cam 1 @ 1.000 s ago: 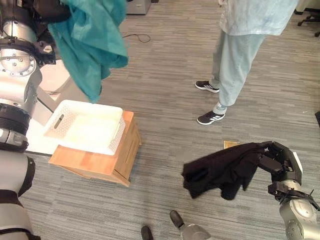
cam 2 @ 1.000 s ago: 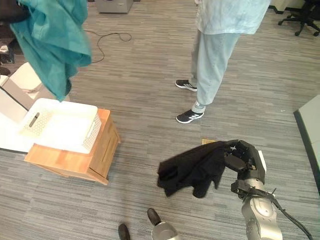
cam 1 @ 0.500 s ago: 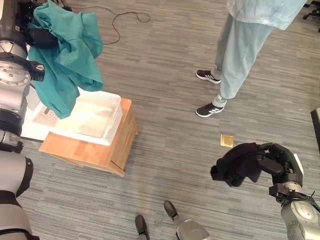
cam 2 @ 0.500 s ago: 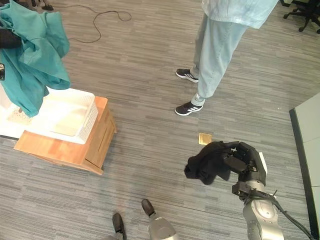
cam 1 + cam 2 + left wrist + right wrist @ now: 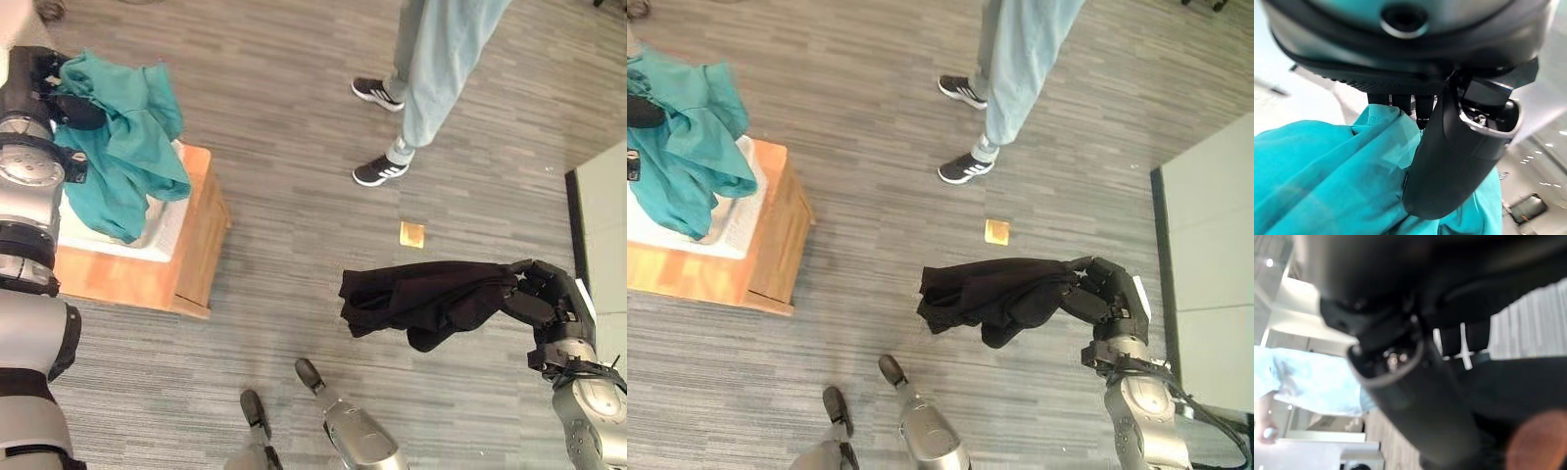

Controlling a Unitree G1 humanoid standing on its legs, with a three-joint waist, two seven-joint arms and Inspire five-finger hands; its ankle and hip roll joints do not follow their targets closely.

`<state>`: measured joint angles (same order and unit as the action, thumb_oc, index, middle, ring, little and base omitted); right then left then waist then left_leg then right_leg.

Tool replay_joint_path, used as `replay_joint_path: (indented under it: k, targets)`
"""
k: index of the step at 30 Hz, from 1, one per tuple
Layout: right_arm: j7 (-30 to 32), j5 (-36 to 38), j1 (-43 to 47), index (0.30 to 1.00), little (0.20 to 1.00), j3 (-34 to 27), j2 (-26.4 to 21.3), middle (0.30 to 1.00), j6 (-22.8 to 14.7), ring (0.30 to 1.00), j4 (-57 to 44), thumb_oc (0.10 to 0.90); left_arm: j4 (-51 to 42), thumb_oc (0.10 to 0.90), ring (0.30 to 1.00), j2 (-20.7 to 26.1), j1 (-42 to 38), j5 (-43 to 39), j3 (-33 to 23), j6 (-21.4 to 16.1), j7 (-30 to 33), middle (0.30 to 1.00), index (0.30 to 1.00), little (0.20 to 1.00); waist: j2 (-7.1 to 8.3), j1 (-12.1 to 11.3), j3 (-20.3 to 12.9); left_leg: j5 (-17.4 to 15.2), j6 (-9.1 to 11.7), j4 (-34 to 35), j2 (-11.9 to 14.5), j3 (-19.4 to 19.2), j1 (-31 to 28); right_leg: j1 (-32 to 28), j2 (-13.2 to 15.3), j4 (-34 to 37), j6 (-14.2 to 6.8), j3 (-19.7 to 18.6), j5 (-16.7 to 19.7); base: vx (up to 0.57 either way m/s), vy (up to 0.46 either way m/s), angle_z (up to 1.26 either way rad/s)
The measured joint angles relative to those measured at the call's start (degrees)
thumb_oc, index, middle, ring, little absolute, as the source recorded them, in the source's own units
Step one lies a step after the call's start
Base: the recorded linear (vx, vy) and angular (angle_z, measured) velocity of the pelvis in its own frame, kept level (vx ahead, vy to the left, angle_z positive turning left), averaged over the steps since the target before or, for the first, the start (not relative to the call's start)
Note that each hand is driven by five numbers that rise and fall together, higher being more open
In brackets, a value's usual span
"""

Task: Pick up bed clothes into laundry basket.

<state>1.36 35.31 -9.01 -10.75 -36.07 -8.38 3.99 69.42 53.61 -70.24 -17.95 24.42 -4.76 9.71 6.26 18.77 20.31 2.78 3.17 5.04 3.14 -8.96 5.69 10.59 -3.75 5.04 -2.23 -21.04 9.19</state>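
Left eye view: left hand (image 5: pixel 69 103) clutches teal garment (image 5: pixel 122 162), draped over white laundry basket (image 5: pixel 162 230) at wooden stand (image 5: pixel 191 259) edge. Right hand (image 5: pixel 544 299) grips black garment (image 5: pixel 426 304) above floor. Both soft, light, floppy; bunch-grip best.

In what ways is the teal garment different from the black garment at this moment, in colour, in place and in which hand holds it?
The teal garment hangs from the left hand and drapes down onto the white basket on the wooden stand; the black garment is held by the right hand in the air above the floor, far from the basket. The teal one hangs downward; the black one stretches sideways. Both are gripped by curled fingers.
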Motion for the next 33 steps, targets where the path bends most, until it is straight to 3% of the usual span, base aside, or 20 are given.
replay_joint_path:
  k: [9, 16, 23, 26, 33]
  targets:
    - [0.0, 0.0, -1.2, 0.300, 0.300, -0.2, 0.0, 0.300, 0.0, 0.300, -0.3, 0.400, 0.6, 0.400, 0.300, 1.7, -0.1, -4.8, -3.2, 0.2, 0.0, 0.300, 0.300, 0.300, 0.63, 0.7, 0.3, -0.1, 0.2, 0.0, 0.5, -0.1, 1.6, 1.7, -0.5, 0.0, 0.0, 0.0, 0.0, 0.06, 0.023, -0.01]
    - [-0.1, -0.1, -1.2, 0.300, 0.300, 1.5, 0.0, 0.300, 0.0, 0.300, -0.4, 0.400, 0.2, 0.400, 0.300, 3.5, -0.7, -13.9, -6.5, 0.2, 0.1, 0.300, 0.300, 0.300, 0.62, -0.9, 0.3, 0.0, 0.3, 0.0, 0.7, 0.1, 2.4, 2.4, -0.7, 0.0, 0.2, 0.2, 0.2, 0.03, 0.011, 0.01]
    - [-1.2, -0.1, -1.2, 0.300, 0.300, 2.1, 0.0, 0.300, 0.1, 0.300, -0.4, 0.400, 0.4, 0.400, 0.300, 7.3, -3.1, -15.5, -6.5, 0.2, 1.0, 0.300, 0.300, 0.300, 0.67, -2.3, 0.3, 0.0, 0.5, 0.0, 0.9, 0.3, 3.8, 3.6, -0.8, 0.0, 0.4, 0.4, 0.3, 0.01, 0.000, 0.00]
    - [-1.1, -0.1, -1.9, 0.300, 0.300, 1.6, 0.0, 0.300, 0.1, 0.300, -0.4, 0.400, 4.3, 0.400, 0.300, 9.2, -6.6, -13.2, -6.5, 0.7, 2.4, 0.300, 0.300, 0.300, 0.79, -2.4, 0.2, 0.1, 0.5, 0.0, 1.0, 0.5, 5.0, 4.6, -0.9, 0.0, 0.4, 0.7, 0.3, 0.00, -0.003, 0.03]
    - [-1.1, -0.3, -2.1, 0.300, 0.300, 1.5, -0.2, 0.300, 0.1, 0.300, -0.5, 0.400, 7.9, 0.400, 0.300, 11.0, -6.4, -9.9, -9.3, 2.4, 3.4, 0.300, 0.300, 0.300, 1.07, -2.5, 0.1, 0.1, 0.5, 0.0, 1.1, 0.9, 6.6, 6.3, -1.0, 0.0, 0.4, 0.9, 0.3, 0.00, -0.003, 0.02]
